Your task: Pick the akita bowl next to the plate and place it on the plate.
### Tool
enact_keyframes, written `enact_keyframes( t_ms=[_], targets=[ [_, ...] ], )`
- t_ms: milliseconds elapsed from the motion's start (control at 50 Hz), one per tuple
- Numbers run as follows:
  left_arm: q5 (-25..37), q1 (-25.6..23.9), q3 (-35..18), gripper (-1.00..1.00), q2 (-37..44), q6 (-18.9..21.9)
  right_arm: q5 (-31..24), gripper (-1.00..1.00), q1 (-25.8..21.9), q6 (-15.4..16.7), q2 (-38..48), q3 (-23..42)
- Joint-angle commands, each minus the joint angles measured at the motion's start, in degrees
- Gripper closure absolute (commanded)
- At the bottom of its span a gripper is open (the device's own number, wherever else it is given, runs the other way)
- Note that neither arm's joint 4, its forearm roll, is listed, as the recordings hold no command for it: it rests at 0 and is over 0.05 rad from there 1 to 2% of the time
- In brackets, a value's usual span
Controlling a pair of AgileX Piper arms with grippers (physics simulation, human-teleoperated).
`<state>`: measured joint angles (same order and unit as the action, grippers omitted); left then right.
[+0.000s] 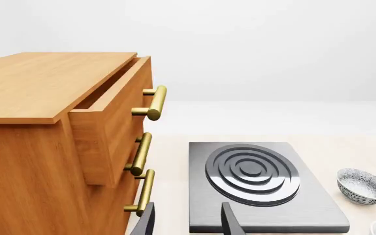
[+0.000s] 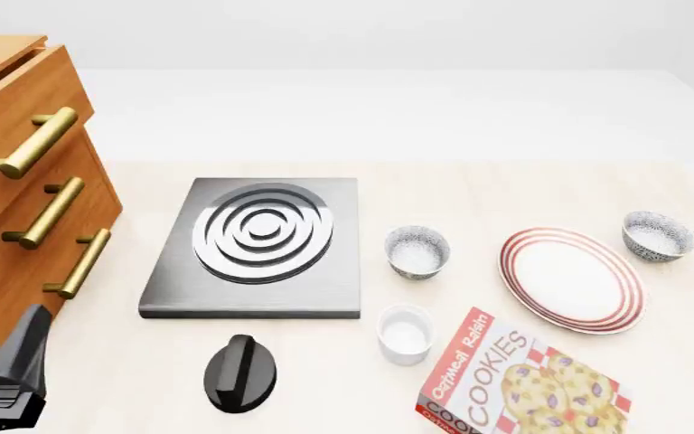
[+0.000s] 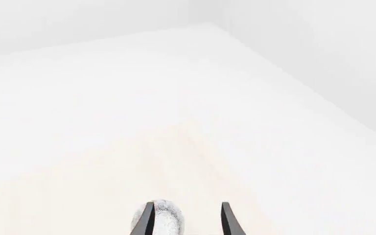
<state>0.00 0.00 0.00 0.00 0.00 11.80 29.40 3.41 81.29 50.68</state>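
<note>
Two small grey-black speckled bowls sit on the table. The target akita bowl [image 2: 657, 236] lies just right of the large white red-ringed plate [image 2: 571, 279]; its look-alike [image 2: 417, 250] stands well left. The right gripper [image 3: 186, 219], fingers apart and empty, is nearer; the bowl lies just ahead of it. The left gripper [image 1: 186, 220] is also spread open.

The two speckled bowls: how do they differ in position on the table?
The left bowl stands apart from the plate, between it and the stove; the right bowl sits close beside the plate's far right rim. Both are upright, grey-speckled outside, white inside.
</note>
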Motion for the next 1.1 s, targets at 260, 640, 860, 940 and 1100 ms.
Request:
enact_keyframes(
  t_ms=[260,640,860,940,1100],
  targets=[
    [0.0,0.0,0.0,-1.0,0.0,0.0,-8.4,-1.0,0.4,2.2,7.0,8.5],
    [0.0,0.0,0.0,-1.0,0.0,0.0,-14.1,-1.0,-2.2,1.7,12.3,12.8],
    [0.0,0.0,0.0,-1.0,0.0,0.0,-16.4,-1.0,-2.4,1.7,14.9,15.6],
    [0.0,0.0,0.0,-1.0,0.0,0.0,-16.9,-1.0,-2.2,1.9,16.0,16.3],
    [0.0,0.0,0.0,-1.0,0.0,0.0,-17.3,-1.0,-1.7,1.9,18.4,17.4]
  ],
)
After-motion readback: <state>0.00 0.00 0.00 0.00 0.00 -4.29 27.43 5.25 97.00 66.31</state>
